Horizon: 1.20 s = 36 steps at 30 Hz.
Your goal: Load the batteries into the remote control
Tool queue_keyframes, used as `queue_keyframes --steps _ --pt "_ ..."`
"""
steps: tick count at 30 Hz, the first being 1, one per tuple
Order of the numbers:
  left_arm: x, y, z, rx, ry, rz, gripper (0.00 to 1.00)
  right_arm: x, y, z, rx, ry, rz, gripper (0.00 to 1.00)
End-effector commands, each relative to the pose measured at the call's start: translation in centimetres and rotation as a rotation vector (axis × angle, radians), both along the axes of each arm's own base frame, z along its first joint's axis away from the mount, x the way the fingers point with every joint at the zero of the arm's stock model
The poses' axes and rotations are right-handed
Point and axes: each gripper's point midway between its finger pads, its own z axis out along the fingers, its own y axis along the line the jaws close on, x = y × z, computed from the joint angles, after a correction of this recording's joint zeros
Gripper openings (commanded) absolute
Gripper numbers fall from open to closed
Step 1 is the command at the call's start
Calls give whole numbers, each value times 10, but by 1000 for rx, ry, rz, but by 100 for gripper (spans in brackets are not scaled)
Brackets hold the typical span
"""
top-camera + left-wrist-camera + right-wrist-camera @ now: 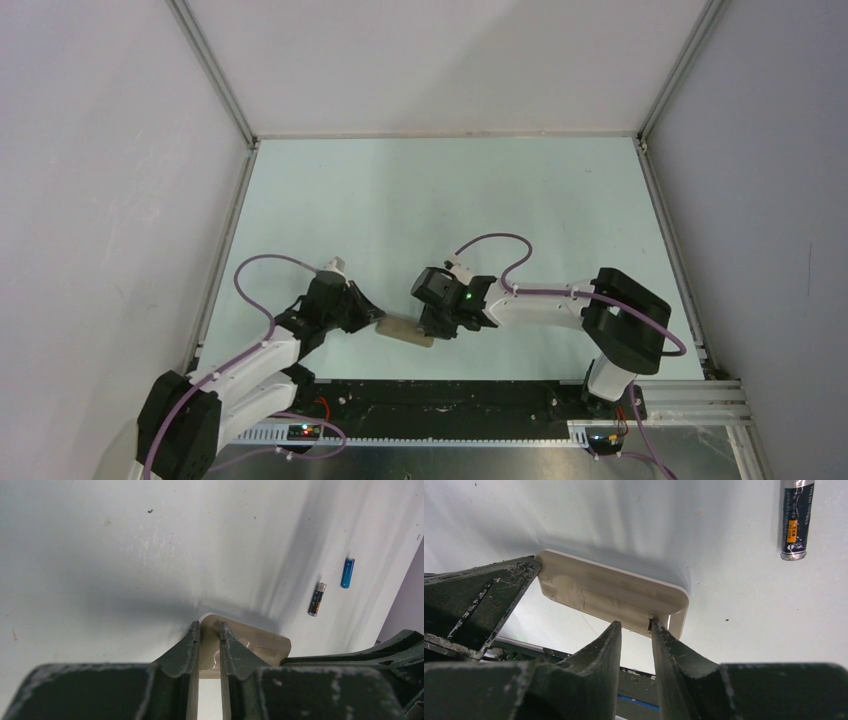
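Beige-grey plastic, the remote (614,592) is a rounded slab with its plain back showing and a rectangular panel outlined in it, held between the arms near the counter's (440,200) front edge. The left fingers (196,634), scuffed dark green, clamp one short end. The right fingers (613,634) stand narrowly apart, tips touching its long edge. Nearby on the matte counter lie the dark battery (317,599) and the blue battery (347,573), both slim cylinders.

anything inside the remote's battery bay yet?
Inside is hidden: the remote shows its back, cover panel shut. The black battery and blue battery both lie on the table, so the bay is probably empty.
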Motion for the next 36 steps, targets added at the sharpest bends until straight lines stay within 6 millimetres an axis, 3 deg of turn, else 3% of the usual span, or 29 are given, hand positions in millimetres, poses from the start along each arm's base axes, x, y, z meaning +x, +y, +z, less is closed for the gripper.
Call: queue_keyframes --steps 1,16,24,29,36 --pt "-46 14 -35 90 194 -50 18 -9 -37 -34 -192 43 1 33" --pt "-44 10 -31 72 194 -48 18 -18 -42 -58 -279 100 34 33" --pt "-45 9 -30 63 195 -53 18 -19 -20 -53 -80 82 43 39" --pt "-45 9 -30 62 197 -51 18 -24 -24 -60 28 98 18 41" --pt "-46 9 -31 60 203 -50 18 -27 -1 -50 224 90 62 41"
